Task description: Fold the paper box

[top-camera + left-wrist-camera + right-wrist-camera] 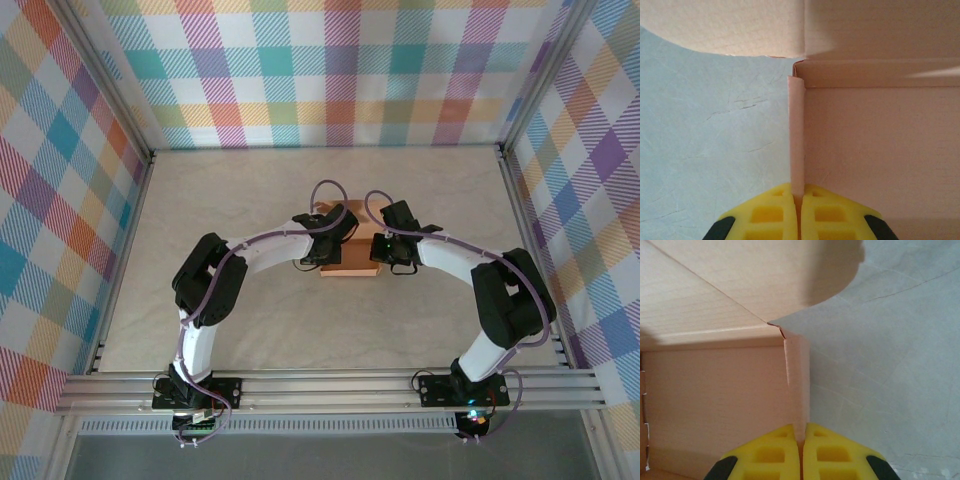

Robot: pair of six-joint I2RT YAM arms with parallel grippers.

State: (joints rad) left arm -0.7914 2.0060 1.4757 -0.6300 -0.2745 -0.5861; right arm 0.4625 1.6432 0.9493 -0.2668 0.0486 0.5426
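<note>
Count: one paper box (350, 262), two arms, two grippers, one table (250, 330).

The paper box is salmon-orange card. It sits near the middle of the table, between the two wrists, partly erected with its floor flat on the surface.

The left gripper (797, 192) has its yellow fingers pressed together on the box's left side wall (797, 140). That thin upright strip runs away from the jaws to the far corner. The box floor lies to the right of the strip and bare table to the left.

The right gripper (800, 432) is likewise pinching the opposite side wall (799, 385), with the box floor on its left and the table on its right.

At the far end of each held wall, a rounded flap (740, 30) spreads outward above the table. The other flap (790, 275) does the same on the right side.

The left arm (215, 290) and right arm (500, 300) curve inward from their bases on the aluminium rail (320, 385). Their wrists cover much of the box from above, so contact probably cannot be judged in that view.

Plaid panels (330, 70) enclose the table on three sides, well apart from the box.
</note>
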